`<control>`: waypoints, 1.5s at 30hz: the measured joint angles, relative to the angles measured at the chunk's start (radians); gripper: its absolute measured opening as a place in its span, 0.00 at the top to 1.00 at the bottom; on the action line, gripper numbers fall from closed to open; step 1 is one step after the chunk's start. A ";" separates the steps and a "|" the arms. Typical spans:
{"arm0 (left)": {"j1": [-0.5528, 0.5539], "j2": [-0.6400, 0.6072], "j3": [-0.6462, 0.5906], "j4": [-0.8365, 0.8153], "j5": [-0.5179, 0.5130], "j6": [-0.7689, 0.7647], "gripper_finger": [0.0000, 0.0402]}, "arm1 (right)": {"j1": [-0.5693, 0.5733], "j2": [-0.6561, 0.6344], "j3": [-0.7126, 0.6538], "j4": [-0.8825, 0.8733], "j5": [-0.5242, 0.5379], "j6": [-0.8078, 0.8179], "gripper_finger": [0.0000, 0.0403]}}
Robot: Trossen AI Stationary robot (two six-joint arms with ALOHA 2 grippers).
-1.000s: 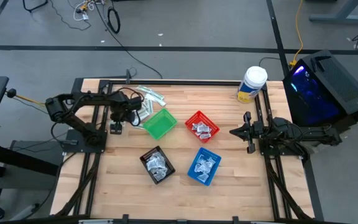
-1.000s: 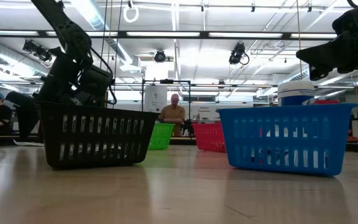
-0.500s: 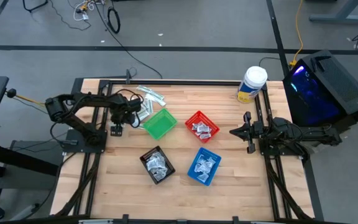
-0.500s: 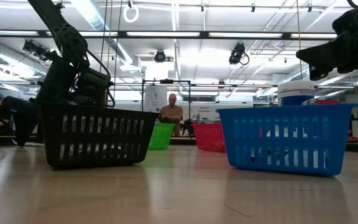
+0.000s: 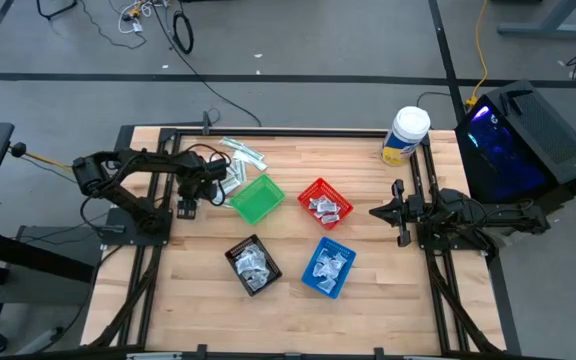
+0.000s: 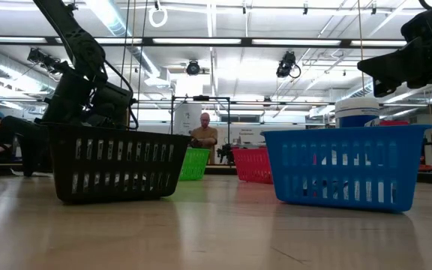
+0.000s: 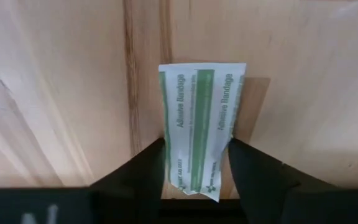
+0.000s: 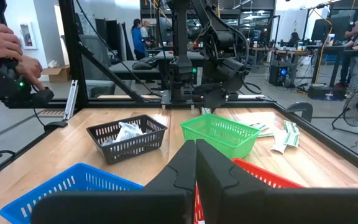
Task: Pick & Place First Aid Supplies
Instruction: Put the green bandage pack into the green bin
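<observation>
A white-and-green adhesive bandage strip lies flat on the wooden table, and my left gripper is closing on it. In the high view that gripper points down just left of the green basket, with more loose strips beside it. In the low view the black basket hides its fingers. My right gripper waits shut and level at the table's right side, holding nothing. My left gripper has the strip's two long edges between its two fingers, near the end closest to the wrist. The fingers come steeply from above and lie across the strip. The strip still rests flat on the table.
Red, black and blue baskets hold wrapped packets mid-table. A white-lidded tub with a yellow label stands at the far right corner. Bare wood shows along the near edge. People stand in the room beyond the table.
</observation>
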 joint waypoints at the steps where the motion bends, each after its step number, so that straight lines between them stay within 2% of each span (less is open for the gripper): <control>1: 0.000 0.000 0.000 0.000 0.000 0.000 0.57 | 0.000 0.000 0.000 0.000 0.000 0.000 0.97; 8: 0.000 0.000 0.000 0.000 0.002 0.002 0.72 | 0.000 0.000 0.000 0.000 0.000 0.000 0.97; 13: 0.000 0.000 0.000 0.002 -0.010 -0.001 0.77 | 0.000 0.000 0.000 0.000 0.000 0.000 0.97; 22: -0.013 0.002 0.005 -0.004 -0.019 -0.006 0.75 | 0.000 0.000 0.000 0.000 0.000 0.000 0.97; 33: -0.022 -0.001 0.104 -0.036 -0.015 -0.056 0.74 | 0.000 0.000 0.000 0.000 0.000 0.000 0.97; 45: -0.047 -0.053 0.286 -0.061 0.111 -0.134 0.74 | 0.000 0.000 0.000 0.000 0.000 0.000 0.97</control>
